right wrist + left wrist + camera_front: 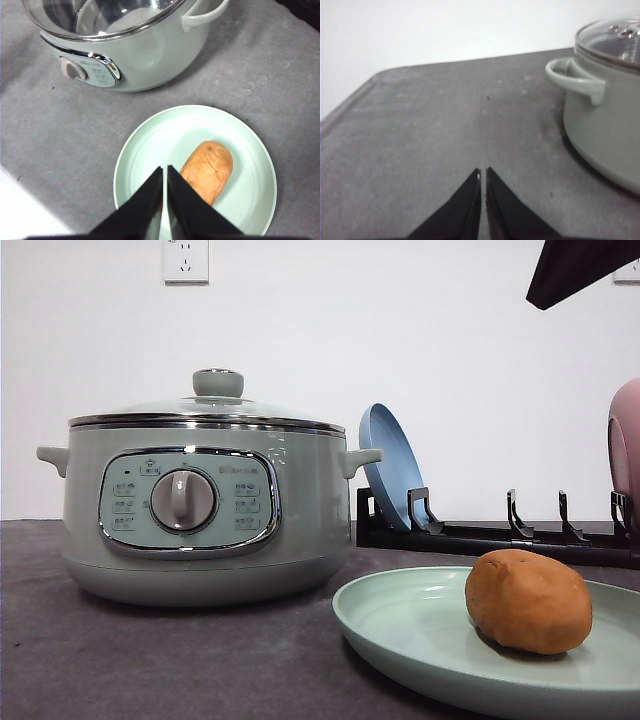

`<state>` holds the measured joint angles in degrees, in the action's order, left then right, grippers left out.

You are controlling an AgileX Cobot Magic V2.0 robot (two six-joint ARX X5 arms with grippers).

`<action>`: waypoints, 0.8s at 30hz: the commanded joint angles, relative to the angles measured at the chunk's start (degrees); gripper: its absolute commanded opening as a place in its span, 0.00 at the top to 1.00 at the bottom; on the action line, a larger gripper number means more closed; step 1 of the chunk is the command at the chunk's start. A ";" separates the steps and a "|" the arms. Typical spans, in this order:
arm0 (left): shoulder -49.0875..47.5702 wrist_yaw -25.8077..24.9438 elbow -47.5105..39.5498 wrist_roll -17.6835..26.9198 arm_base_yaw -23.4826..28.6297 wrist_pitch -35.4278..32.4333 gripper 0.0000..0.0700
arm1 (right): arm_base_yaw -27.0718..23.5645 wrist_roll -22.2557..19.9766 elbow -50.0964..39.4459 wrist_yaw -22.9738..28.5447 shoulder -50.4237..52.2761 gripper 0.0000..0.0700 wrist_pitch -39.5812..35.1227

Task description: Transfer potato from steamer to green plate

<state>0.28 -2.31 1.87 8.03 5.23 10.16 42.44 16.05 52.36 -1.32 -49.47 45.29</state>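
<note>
Nearest the camera, the potato (528, 601) lies on the green plate (400, 625), on the grey surface (150, 660). The right gripper (164, 172) hangs above the plate's near side — fingers pressed together, holding nothing — while the left gripper (483, 173), likewise closed and empty, sits over bare surface beside the steamer (205, 505). The steamer stands lidded just behind the plate; farther back, a blue plate (392, 465) leans in a black rack (500, 535).

Bright, even light; soft shadows; slightly blurred left wrist view.
</note>
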 commanded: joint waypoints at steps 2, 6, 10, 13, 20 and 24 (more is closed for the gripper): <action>-0.11 0.07 -1.20 -0.14 0.15 0.55 0.99 | 0.55 -0.44 0.70 0.24 -0.22 1.00 -0.30; -0.11 0.04 -1.20 -0.15 0.15 0.54 0.99 | 0.55 -0.44 0.70 0.24 -0.22 1.00 -0.29; -0.11 0.04 -1.20 -0.15 0.15 0.54 0.99 | 0.55 -0.44 0.70 0.24 -0.22 1.00 -0.30; -0.11 0.04 -1.20 -0.15 0.15 0.54 0.99 | 0.55 -0.42 0.70 0.24 -0.22 1.00 -0.30; -0.11 0.04 -1.20 -0.14 0.15 0.54 0.99 | 0.55 -0.43 0.70 0.24 -0.22 1.00 -0.29; -0.11 0.04 -1.20 -0.15 0.15 0.54 0.99 | 0.55 -0.43 0.70 0.24 -0.22 1.00 -0.29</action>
<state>0.30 -2.26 1.87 8.03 5.23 10.33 42.44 16.05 52.36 -1.31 -49.47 45.28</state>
